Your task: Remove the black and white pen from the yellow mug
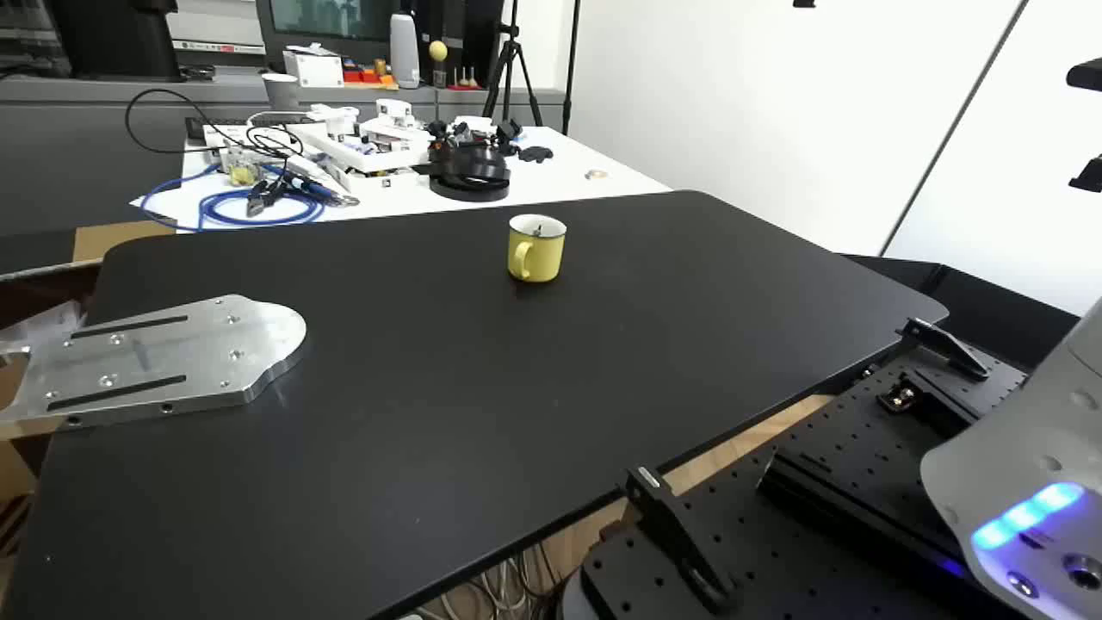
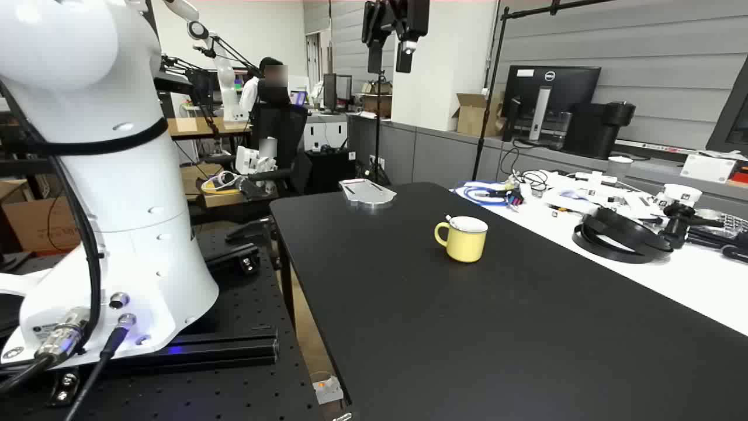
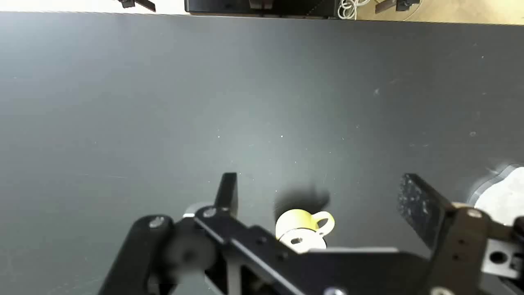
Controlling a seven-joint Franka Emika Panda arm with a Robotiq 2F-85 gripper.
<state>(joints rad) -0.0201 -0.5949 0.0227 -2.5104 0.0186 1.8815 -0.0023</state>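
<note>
The yellow mug point(image 1: 535, 251) stands upright on the black table; it also shows in an exterior view point(image 2: 466, 241) and in the wrist view point(image 3: 295, 221). The black and white pen is mostly hidden inside it. A small pale tip of the pen point(image 2: 449, 218) shows at the rim by the handle, and a small dark bit of the pen point(image 1: 538, 230) shows inside the mug. In the wrist view a dark spot shows in the mug's white opening. My gripper point(image 2: 389, 63) is high above the table, open and empty, its fingers point(image 3: 320, 177) wide apart, well away from the mug.
A silver metal plate point(image 1: 172, 353) lies at one end of the black table point(image 1: 413, 362). A white table point(image 1: 594, 176) with cables, boxes and black gear adjoins the black table. The robot's base point(image 2: 134, 251) stands on a perforated black mount at the opposite side.
</note>
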